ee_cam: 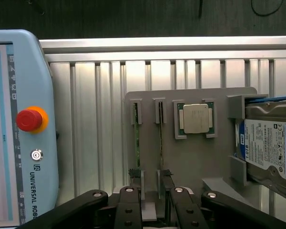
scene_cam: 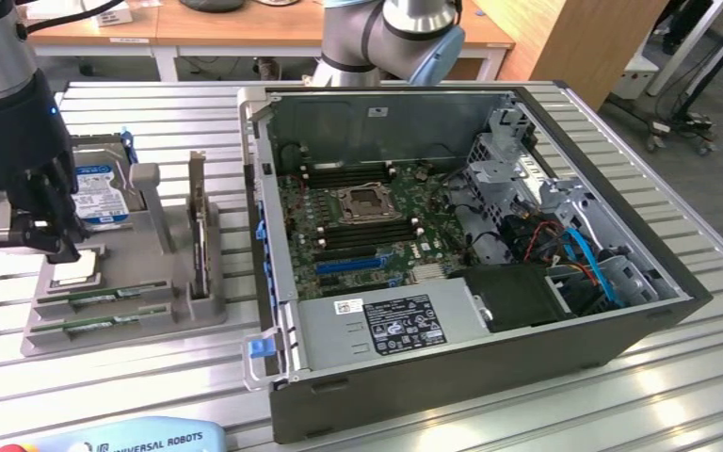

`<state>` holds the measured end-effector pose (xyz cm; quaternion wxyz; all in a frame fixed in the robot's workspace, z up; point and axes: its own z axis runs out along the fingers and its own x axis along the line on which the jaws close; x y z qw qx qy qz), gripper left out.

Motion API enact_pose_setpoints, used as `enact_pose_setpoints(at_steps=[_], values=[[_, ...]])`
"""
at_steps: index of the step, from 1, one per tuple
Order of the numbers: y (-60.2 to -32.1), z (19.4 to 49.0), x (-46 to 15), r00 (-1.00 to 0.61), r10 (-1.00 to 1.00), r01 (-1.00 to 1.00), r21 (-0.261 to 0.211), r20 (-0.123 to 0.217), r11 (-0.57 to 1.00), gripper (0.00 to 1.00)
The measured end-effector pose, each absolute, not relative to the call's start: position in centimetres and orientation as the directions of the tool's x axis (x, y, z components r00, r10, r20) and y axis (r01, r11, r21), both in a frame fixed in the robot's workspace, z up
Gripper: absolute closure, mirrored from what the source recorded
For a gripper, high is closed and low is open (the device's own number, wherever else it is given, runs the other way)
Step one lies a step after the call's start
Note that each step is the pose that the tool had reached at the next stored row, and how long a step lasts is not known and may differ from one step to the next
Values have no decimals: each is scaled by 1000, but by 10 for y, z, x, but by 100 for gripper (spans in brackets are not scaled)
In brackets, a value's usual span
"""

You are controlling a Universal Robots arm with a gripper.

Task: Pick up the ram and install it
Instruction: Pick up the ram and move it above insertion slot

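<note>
Exterior view: gripper (scene_cam: 35,247) hangs over the grey fixture (scene_cam: 211,306) at the view's left, beside the open case (scene_cam: 462,377); its tips look clear of everything, above the fixture's CPU (scene_cam: 76,273); ram (scene_cam: 101,298) stands on edge in a slot just beside the CPU, second stick (scene_cam: 86,327) in the next slot out; both seated, neither lifted; drive (scene_cam: 98,202) upright at the fixture's far end; motherboard (scene_cam: 361,217) in the case shows long dark slots either side of the socket. Wrist view: gripper (ee_cam: 149,172) part open, nothing between the fingers (ee_cam: 132,172); ram (ee_cam: 160,140) and second stick (ee_cam: 136,140) run parallel away from the tips, their near ends at or under them; cannot tell which of the two is lined up. Judgement: pick not yet made; to do it well, centre one stick alone in the gap, jaws square across its two flat faces, and descend straight so neither finger clips the neighbour or the slot brackets; close gently, since a thin board seated on edge will likely tilt or jam if pulled off-axis. Look of the ram: long, narrow, thin board seen almost edge-on, here little more than a dark line; the second stick shows a sliver of green face; chips and sticker not discernible.
</note>
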<state>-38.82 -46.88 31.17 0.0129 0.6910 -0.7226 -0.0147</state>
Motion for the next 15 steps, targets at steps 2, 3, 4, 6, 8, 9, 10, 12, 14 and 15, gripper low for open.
enact_pose_setpoints(at_steps=[2,3,4,6,8,9,10,12,14,15], values=[[-469,311,-388,-44,-999,-998,39,-2,44,71],[-469,311,-388,-44,-999,-998,39,-2,44,71],[-470,310,-388,-44,-999,-998,39,-2,44,71],[-470,308,-388,-44,-999,-998,39,-2,44,71],[-470,305,-388,-45,-999,-998,39,-2,44,71],[-470,304,-388,-44,-999,-998,39,-2,44,71],[-470,302,-388,-44,-999,-998,39,-2,44,71],[-470,299,-388,-45,-999,-998,39,-2,44,71],[-470,296,-388,-45,-999,-998,39,-2,44,71],[-470,295,-388,-44,-999,-998,39,-2,44,71]])
